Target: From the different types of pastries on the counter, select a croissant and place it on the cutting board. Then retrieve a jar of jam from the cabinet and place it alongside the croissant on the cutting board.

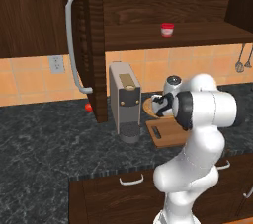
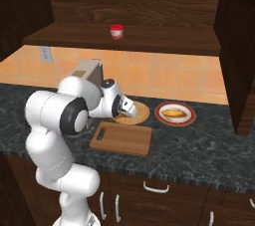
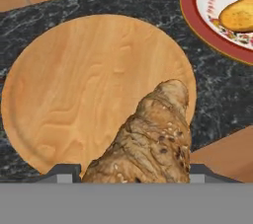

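1. We log the cabinet (image 1: 94,45), door swung open, with the jar of jam (image 1: 167,29) upright on its shelf.
2. We log the cutting board (image 2: 121,139) bare on the bench (image 2: 199,145).
3. We log the gripper (image 2: 130,111) above the round wooden plate (image 3: 89,85), closed around the croissant (image 3: 148,139).
4. We log the yellow bun (image 2: 173,114) on a red-rimmed plate (image 2: 175,121).

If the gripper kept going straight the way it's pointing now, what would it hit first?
Probably the round tan wooden plate: the gripper, shut on the golden-brown ridged croissant, points down at it, though the depth is unclear.
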